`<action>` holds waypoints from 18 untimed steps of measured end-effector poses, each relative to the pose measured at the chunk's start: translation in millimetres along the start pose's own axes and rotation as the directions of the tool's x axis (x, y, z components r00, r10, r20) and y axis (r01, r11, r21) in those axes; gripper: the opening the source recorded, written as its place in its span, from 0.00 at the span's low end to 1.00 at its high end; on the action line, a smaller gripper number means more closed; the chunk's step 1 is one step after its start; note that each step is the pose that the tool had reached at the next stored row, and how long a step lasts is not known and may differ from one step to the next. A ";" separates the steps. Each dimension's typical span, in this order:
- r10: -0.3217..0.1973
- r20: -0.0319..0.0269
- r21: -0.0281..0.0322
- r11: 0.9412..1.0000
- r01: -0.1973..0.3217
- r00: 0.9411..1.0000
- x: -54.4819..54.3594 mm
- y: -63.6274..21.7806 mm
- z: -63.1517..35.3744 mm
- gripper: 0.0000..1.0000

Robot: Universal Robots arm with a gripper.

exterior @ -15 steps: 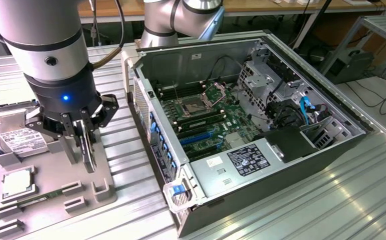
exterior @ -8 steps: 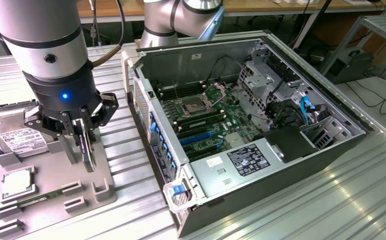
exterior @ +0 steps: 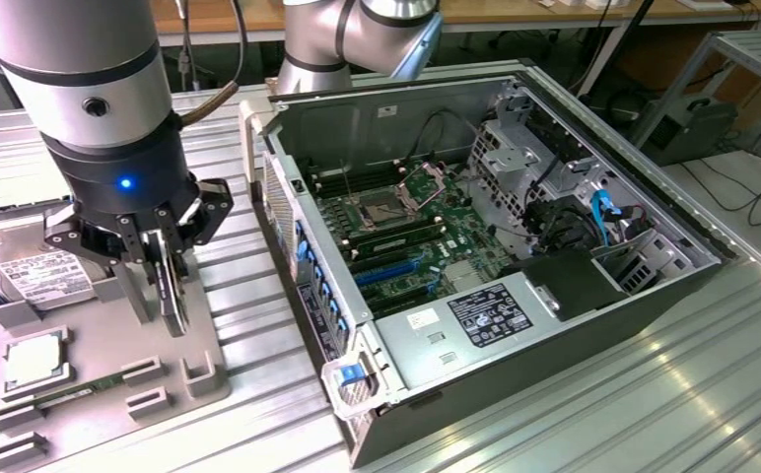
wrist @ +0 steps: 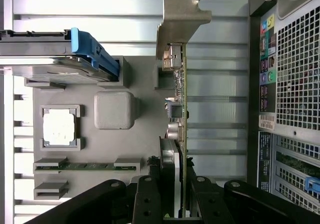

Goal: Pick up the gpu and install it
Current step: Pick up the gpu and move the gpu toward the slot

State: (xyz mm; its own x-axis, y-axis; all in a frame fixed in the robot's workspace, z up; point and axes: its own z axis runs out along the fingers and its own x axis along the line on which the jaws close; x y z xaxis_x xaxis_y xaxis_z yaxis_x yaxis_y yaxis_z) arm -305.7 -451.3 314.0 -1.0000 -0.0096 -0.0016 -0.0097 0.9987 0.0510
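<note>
The gpu (exterior: 174,296) stands on edge, a thin dark card over the grey holder tray (exterior: 98,330) on the exterior view's left. My gripper (exterior: 160,264) comes down from above and is shut on it, one finger on each face. In the wrist view the gpu (wrist: 181,89) shows edge-on with its silver bracket (wrist: 182,14) at the far end. The gripper (wrist: 175,201) clamps its near end. I cannot tell whether the card has cleared the tray's slot. The open computer case (exterior: 538,108) lies beside the tray with its motherboard (exterior: 407,232) exposed.
On the tray lie a silver hard drive (exterior: 38,274), a processor (exterior: 34,360) and a green memory stick (exterior: 78,391). The case's rear panel (wrist: 290,84) stands close beside the card. A second arm's base (exterior: 354,39) stands behind the case. Ribbed metal tabletop (exterior: 644,394) surrounds everything.
</note>
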 end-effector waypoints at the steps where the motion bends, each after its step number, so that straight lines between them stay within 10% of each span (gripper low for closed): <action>1: 0.000 0.000 0.000 1.000 0.000 1.000 0.0 0.0 -0.4 0.28; 18: 0.000 0.000 0.000 1.000 0.000 1.000 0.0 0.4 -7.6 0.28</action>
State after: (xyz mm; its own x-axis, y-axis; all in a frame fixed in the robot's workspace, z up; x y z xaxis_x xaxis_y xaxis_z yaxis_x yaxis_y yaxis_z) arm -305.7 -451.3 321.6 -1.0000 -0.0097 -0.0015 -0.0098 0.9987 0.0509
